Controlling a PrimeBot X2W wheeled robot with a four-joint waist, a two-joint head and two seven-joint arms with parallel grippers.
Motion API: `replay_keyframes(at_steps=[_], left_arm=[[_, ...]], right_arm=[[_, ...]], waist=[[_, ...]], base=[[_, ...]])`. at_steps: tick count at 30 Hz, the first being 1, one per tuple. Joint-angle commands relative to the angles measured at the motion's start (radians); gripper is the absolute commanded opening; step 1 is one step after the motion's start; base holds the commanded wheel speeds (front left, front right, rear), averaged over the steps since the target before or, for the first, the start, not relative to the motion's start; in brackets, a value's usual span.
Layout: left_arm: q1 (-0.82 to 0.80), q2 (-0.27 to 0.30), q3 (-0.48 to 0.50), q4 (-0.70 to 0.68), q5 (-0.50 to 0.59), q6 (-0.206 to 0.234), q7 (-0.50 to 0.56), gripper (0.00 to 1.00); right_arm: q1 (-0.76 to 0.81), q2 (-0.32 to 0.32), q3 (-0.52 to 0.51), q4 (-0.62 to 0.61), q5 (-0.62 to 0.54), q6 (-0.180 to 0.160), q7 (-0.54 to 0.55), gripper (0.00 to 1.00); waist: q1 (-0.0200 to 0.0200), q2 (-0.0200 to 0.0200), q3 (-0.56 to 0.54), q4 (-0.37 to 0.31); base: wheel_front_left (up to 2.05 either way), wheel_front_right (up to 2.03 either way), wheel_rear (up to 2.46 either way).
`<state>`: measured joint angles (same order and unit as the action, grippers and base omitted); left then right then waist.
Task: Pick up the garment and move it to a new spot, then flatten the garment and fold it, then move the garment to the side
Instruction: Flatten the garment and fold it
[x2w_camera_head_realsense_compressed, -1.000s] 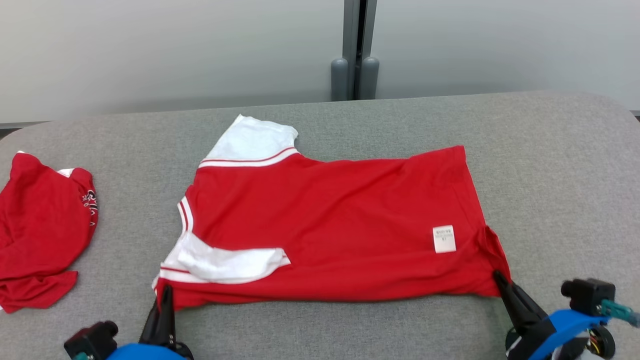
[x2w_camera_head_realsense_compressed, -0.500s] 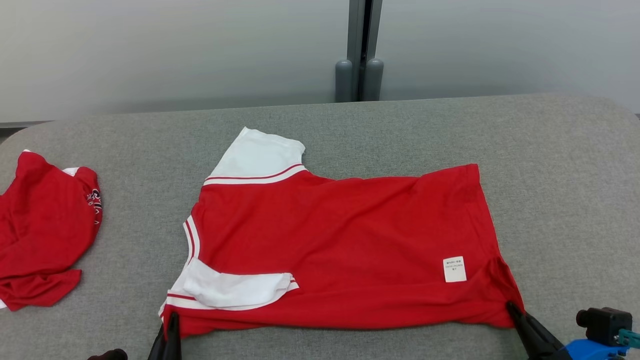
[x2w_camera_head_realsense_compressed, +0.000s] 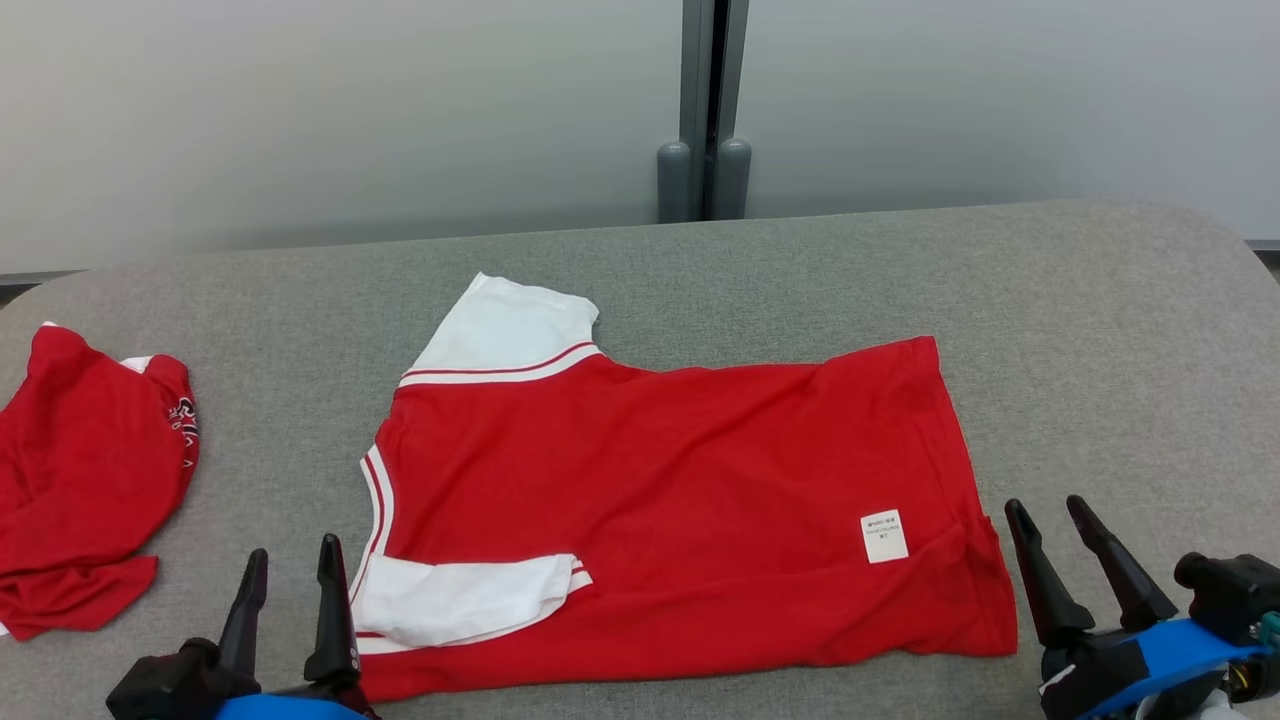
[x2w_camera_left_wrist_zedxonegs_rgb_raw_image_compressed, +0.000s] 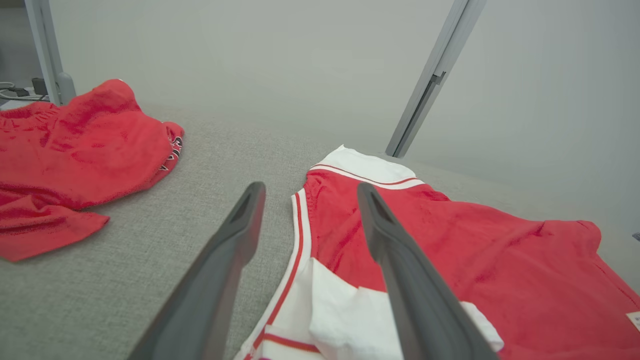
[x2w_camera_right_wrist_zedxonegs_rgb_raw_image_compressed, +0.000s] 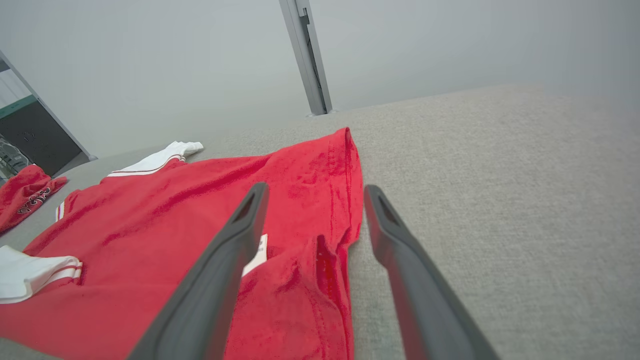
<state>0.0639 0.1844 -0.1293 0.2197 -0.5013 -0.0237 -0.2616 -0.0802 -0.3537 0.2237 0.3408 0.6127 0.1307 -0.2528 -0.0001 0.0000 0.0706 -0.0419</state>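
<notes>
Now: red garment (x2w_camera_head_realsense_compressed: 660, 500) lies spread flat, mid grey table (x2w_camera_head_realsense_compressed: 1100, 330). Left gripper (x2w_camera_head_realsense_compressed: 293, 548) by its collar-end near corner, jaws wide apart, empty. Right gripper (x2w_camera_head_realsense_compressed: 1046, 503) just beside hem corner, jaws wide apart, holding nothing.

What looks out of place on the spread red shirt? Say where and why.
The red shirt is not fully flat: its near sleeve is folded back over the body, while the far sleeve lies spread. A white label shows near the hem, so it may be inside out.
</notes>
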Motion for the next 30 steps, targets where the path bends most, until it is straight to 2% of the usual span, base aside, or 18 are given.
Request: replay_keyframes(at_steps=[1,13,18,30], left_arm=[[-0.019,-0.002,0.013,-0.011,0.023,0.006,-0.005,1.00],[-0.098,-0.036,0.105,-0.034,0.148,-0.010,-0.005,1.00],[-0.125,-0.033,0.118,-0.013,0.213,-0.006,-0.005,1.00],[-0.140,-0.031,0.121,0.062,0.307,-0.002,-0.005,1.00]], right_arm=[[-0.017,0.013,-0.011,-0.011,-0.024,0.000,-0.008,1.00],[-0.050,0.136,-0.086,-0.095,-0.196,0.000,-0.014,1.00],[-0.059,0.175,-0.117,-0.110,-0.260,0.000,-0.014,1.00],[-0.041,0.231,-0.141,-0.092,-0.359,0.000,-0.014,1.00]], waist=[[0.0001,0.0000,-0.002,-0.001],[0.0001,0.0000,-0.020,-0.001],[0.0001,0.0000,-0.026,0.000],[0.0001,0.0000,-0.040,0.002]], base=[[0.00,0.00,0.00],[0.00,0.00,0.00],[0.00,0.00,0.00],[0.00,0.00,0.00]])
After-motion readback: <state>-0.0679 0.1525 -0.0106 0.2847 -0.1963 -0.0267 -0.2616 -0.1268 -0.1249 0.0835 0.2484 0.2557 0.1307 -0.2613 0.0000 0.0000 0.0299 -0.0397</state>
